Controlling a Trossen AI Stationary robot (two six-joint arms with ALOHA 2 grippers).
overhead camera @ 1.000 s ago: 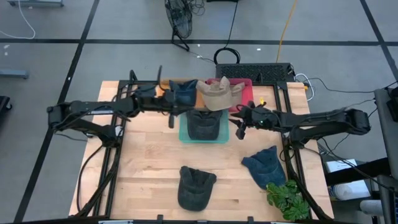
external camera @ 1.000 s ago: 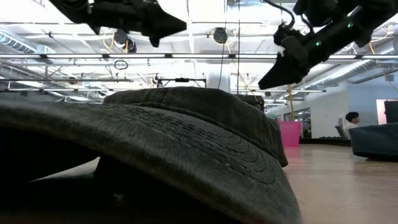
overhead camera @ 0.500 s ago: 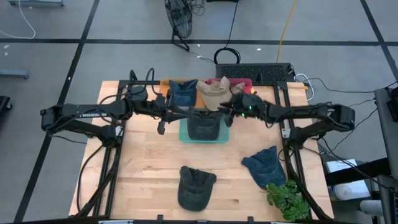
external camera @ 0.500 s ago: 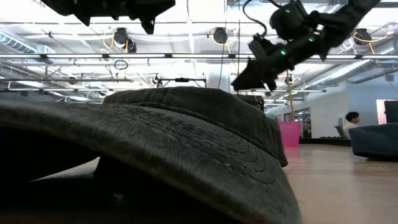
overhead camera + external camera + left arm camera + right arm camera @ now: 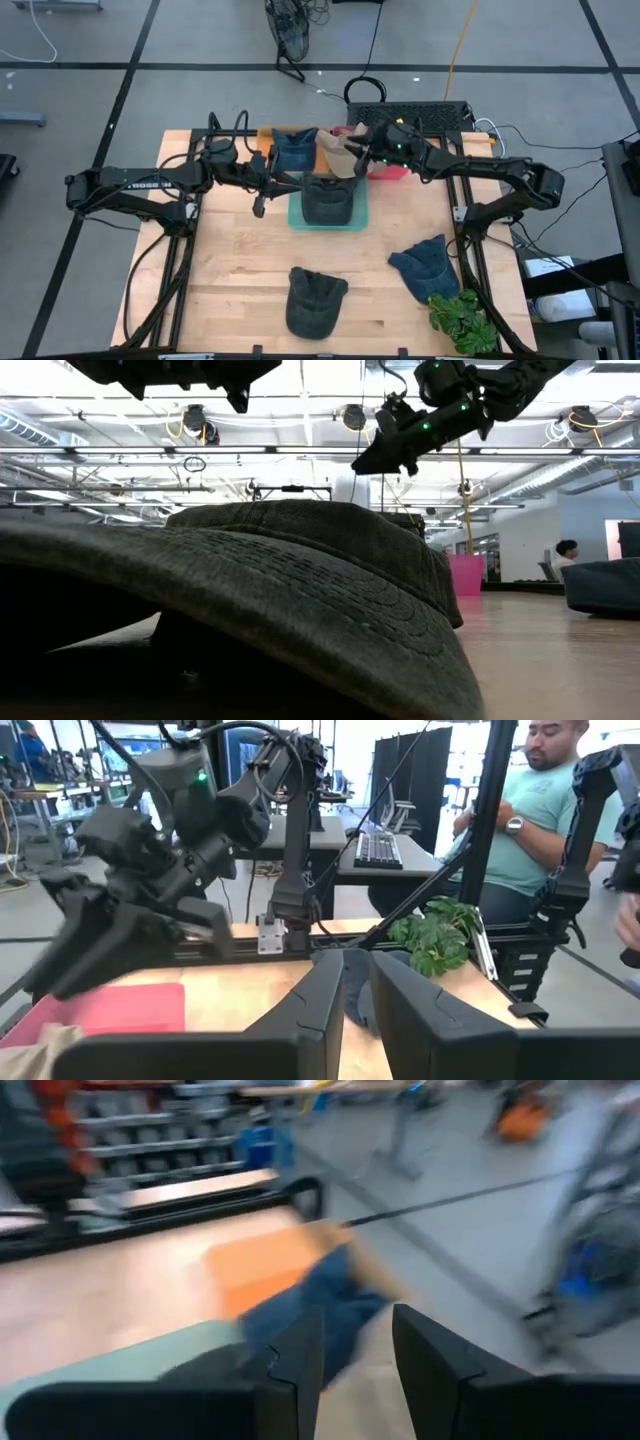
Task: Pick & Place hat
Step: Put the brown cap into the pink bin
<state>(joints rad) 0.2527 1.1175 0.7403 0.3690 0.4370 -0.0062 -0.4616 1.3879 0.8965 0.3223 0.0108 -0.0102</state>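
Observation:
Near the table's far edge, a blue hat (image 5: 295,148) lies on an orange bin and a tan hat (image 5: 334,152) lies on a red bin (image 5: 392,171). A dark hat (image 5: 330,198) sits in the green bin (image 5: 295,222). Another dark hat (image 5: 313,300) and another blue hat (image 5: 425,265) lie flat on the table. My right gripper (image 5: 352,152) hovers open over the tan hat, above it in the low view (image 5: 372,460), with nothing between its fingers (image 5: 358,1350). My left gripper (image 5: 262,196) hangs left of the green bin, its fingers a narrow gap apart (image 5: 357,1005) and holding nothing.
A potted plant (image 5: 460,320) stands at the table's near right corner. A person (image 5: 540,810) sits beyond the table's right side. The near dark hat (image 5: 250,590) fills the low view. Bare wood shows at the near left (image 5: 220,290).
My right gripper has swung from right of the green bin toward the table's far edge and left, rising, and now hangs over the tan hat. My left gripper drew back a little toward the table's left, then kept still. No hat has moved.

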